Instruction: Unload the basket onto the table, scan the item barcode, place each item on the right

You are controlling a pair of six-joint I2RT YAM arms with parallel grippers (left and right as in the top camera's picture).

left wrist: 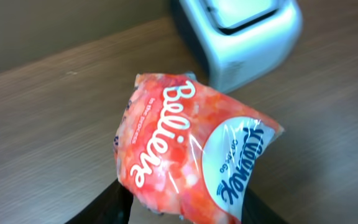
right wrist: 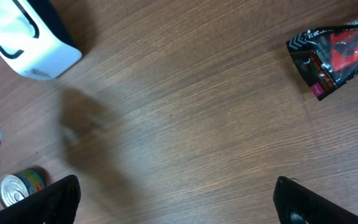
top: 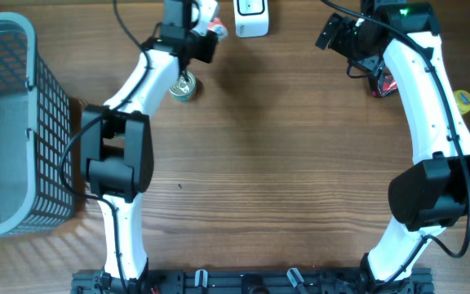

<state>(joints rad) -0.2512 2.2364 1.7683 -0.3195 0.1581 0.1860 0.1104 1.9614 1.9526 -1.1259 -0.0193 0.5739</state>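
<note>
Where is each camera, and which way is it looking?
Overhead: above the table, looking straight down; the left arm, right arm and basket show.
Left wrist: on the left arm, facing the tissue pack between its dark fingers, scanner behind.
Right wrist: on the right arm, looking down at the table; its open gripper shows at the bottom.
Shared: both wrist views show the scanner; overhead and right wrist show the can.

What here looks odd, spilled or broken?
Nothing is spilled or broken. The only thing askew is the tissue pack, which sits tilted and crumpled between the fingers of the left gripper, just in front of the white scanner.
</note>
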